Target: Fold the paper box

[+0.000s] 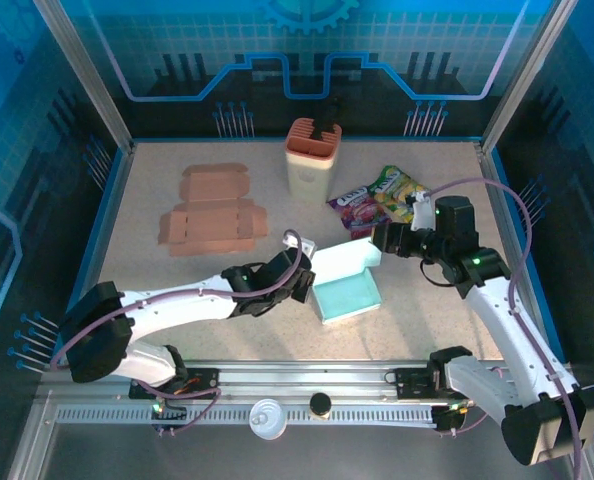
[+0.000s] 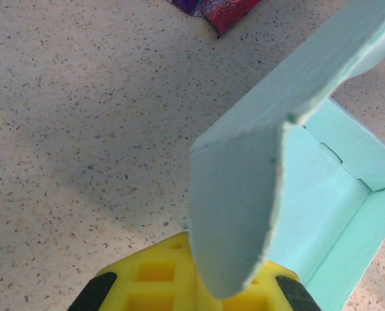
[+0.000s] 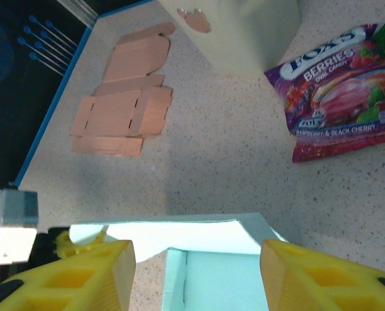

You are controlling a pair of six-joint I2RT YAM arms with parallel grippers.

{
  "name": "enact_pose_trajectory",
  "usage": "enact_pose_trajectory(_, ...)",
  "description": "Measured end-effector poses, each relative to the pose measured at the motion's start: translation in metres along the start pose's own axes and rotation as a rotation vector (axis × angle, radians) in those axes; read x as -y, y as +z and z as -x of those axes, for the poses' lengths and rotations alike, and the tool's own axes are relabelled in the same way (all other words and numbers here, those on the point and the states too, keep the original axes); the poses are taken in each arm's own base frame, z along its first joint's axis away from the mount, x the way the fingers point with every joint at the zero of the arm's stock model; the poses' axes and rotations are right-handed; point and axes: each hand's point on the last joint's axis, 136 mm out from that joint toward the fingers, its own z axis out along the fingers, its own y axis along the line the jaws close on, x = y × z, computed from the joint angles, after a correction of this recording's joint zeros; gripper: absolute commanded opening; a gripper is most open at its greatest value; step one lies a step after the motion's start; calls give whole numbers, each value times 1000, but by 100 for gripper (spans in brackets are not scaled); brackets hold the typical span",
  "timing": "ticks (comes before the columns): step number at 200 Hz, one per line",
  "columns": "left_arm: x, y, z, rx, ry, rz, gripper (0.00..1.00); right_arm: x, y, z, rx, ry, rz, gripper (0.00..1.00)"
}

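The teal paper box [image 1: 347, 290] sits at the table's middle with its tray walls up and its lid flap raised along the far side. My left gripper [image 1: 302, 275] is at the box's left end. In the left wrist view a rounded teal flap [image 2: 238, 214] runs down between the yellow fingers [image 2: 153, 278], so the left gripper [image 2: 205, 288] is shut on it. My right gripper [image 1: 382, 238] hovers at the box's far right corner. In the right wrist view its fingers [image 3: 95, 275] stand wide apart over the tray [image 3: 225, 285] and lid edge [image 3: 179, 230], touching neither.
A flat brown cardboard blank [image 1: 212, 215] lies at the far left. A cream container with an orange top [image 1: 312, 160] stands at the back, and candy bags [image 1: 372, 200] lie just behind the right gripper. A metal rail [image 1: 307, 385] runs along the near edge.
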Motion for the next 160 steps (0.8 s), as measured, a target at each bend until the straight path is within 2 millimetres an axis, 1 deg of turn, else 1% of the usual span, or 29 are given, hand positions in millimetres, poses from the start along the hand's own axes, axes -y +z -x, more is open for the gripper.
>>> enact_pose_trajectory(33, -17, -10, 13, 2, 34, -22, 0, 5, 5, -12, -30, -6, -1, 53)
enact_pose_trajectory(48, -30, -17, 20, 6, 39, -38, 0, 6, 6, -13, -32, -14, -1, 54)
enact_pose_trajectory(62, -45, -24, 25, 11, 39, -47, 0, 7, 7, -15, -35, -22, -1, 55)
enact_pose_trajectory(73, -58, -29, 27, 13, 42, -52, 0, 8, 10, -17, -40, -29, 2, 57)
enact_pose_trajectory(88, -71, -34, 24, 8, 51, -62, 0, 10, 16, -20, -49, -47, 10, 60)
enact_pose_trajectory(99, -75, -37, 20, 0, 72, -79, 0, 10, 23, -24, -66, -66, 20, 62)
enact_pose_trajectory(130, -74, -39, 16, -20, 125, -132, 0, 5, 46, -40, -141, -154, 30, 63)
enact_pose_trajectory(146, -78, -39, 17, -20, 130, -141, 0, 9, 61, -46, -181, -187, 7, 65)
enact_pose_trajectory(160, -80, -39, 18, -20, 131, -146, 0, 15, 72, -48, -202, -213, -18, 68)
